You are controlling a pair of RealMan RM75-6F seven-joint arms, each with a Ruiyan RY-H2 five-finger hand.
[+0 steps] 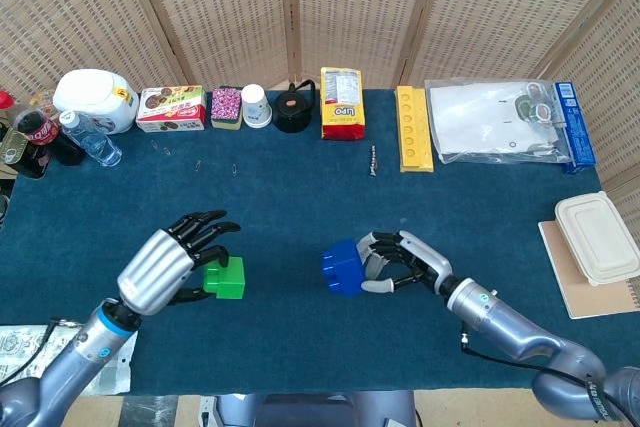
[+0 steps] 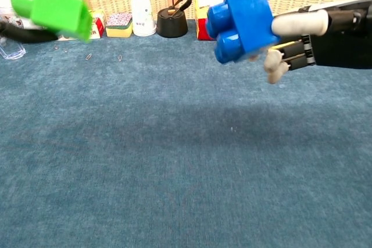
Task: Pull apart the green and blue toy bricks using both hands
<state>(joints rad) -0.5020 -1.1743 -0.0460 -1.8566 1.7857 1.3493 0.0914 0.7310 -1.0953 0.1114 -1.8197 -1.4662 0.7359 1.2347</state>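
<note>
We note the left hand [image 1: 172, 265] gripping the green plastic toy brick [image 1: 226, 278] at lower left; the right hand [image 1: 408, 263] grips the blue plastic toy brick [image 1: 342, 267], fingers [image 2: 295, 24] curled round it, bricks well apart above the blue-carpeted desk [image 1: 300, 197].

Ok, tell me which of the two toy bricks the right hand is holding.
The blue brick. The right hand holds it above the table, studs facing the left; the green brick is apart from it, in the left hand.

I count two chunky plastic toy bricks: one green brick [image 1: 227, 280] in my left hand [image 1: 172, 265], one blue brick [image 1: 341, 267] in my right hand [image 1: 405, 262]; far left, several bottles.
</note>
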